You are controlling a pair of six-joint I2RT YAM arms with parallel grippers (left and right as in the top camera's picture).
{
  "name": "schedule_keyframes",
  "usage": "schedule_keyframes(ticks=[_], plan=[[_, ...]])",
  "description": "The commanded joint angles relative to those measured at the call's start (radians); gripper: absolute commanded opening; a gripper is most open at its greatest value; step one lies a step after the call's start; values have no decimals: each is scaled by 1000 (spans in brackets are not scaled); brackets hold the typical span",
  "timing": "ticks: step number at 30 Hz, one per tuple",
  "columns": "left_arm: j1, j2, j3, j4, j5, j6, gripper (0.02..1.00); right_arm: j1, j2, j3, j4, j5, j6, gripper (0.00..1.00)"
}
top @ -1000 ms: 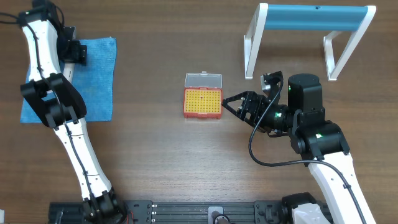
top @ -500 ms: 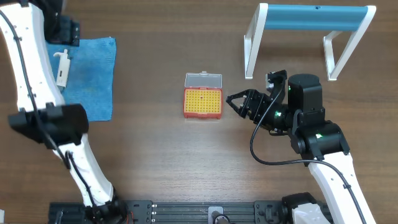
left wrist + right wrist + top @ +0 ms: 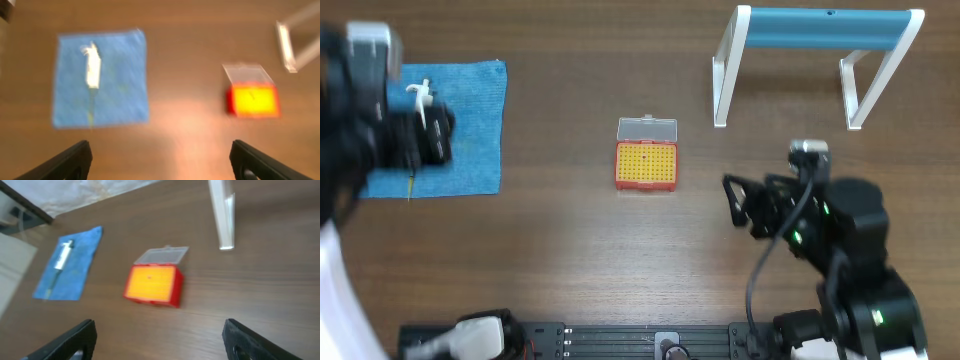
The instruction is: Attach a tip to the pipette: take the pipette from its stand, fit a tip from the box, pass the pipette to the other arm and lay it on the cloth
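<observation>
the pipette (image 3: 92, 65) lies flat on the blue cloth (image 3: 120, 90), a white body with a thin tip on one end, and neither gripper touches it. it sits below and well ahead of the left gripper (image 3: 160, 162), which hangs high over the table (image 3: 180, 135) with its two fingers spread wide and nothing between them. the tip box (image 3: 251, 99), red with a yellow top and its clear lid (image 3: 247, 74) folded back, stands ahead of that gripper too, toward its other finger and well apart from the cloth.

the right gripper (image 3: 160, 342) is also spread wide and holds nothing. the tip box is the nearest thing ahead of it, roughly in line with the gap between its fingers. the blue cloth with the pipette lies farther off beyond the box, toward one finger's side. a white leg of the stand (image 3: 222, 215) rises beyond the box toward the other finger. seen from above, the stand's blue bar crosses well past the right gripper.
</observation>
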Motion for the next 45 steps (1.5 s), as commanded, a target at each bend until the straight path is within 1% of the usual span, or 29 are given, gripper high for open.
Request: schedule_keyframes(ticks=[1,2,4,5,9,10,12,13,21,29,31,32,34,36,37,41,42,45], plan=[[-2,-354,-426,85,72,-184,890,-4,-153,5,-99,179,-157,818],[-2,-451,-525,143,72,-231,895,-4,-193,-5,-128,182,-194,818],[-2,-592,-675,246,69,-314,890,-4,-262,-36,-135,182,-222,818],[-2,-668,-762,309,69,-366,890,-4,-315,-60,-134,184,-222,818],[-2,-848,-1007,504,69,-489,890,-4,-454,-121,-129,203,-217,820],[-2,-868,-1047,543,69,-494,890,-4,-481,-127,-136,227,-218,820],[-2,-877,-1103,565,69,-493,895,-4,-503,-127,-161,333,-218,820],[-2,-876,-1116,565,69,-493,893,-4,-504,-127,-175,351,-217,820],[-2,-875,-1149,565,72,-493,895,-4,-504,-127,-328,351,-218,820],[-9,-881,-1164,562,72,-493,893,-4,-504,-127,-329,351,-217,820],[-19,-911,-1207,580,11,-451,890,-4,-504,-127,-329,351,-218,820],[-26,-940,-1246,637,-3,-451,893,-4,-504,-127,-329,351,-218,820],[-44,-1030,-1378,844,-4,-426,893,-4,-504,-127,-329,351,-218,820],[-56,-1136,-1555,1135,-3,-365,895,-4,-504,-127,-329,351,-218,820],[-56,-1201,-1675,1330,-3,-360,893,-4,-504,-127,-329,351,-218,822],[-55,-1289,-1908,1697,-4,-360,893,-4,-504,-127,-329,351,-217,818],[-55,-1296,-1946,1734,-3,-360,893,-4,-504,-127,-329,351,-217,822],[-55,-1300,-2005,1740,-3,-360,895,-4,-504,-127,-329,351,-217,820]])
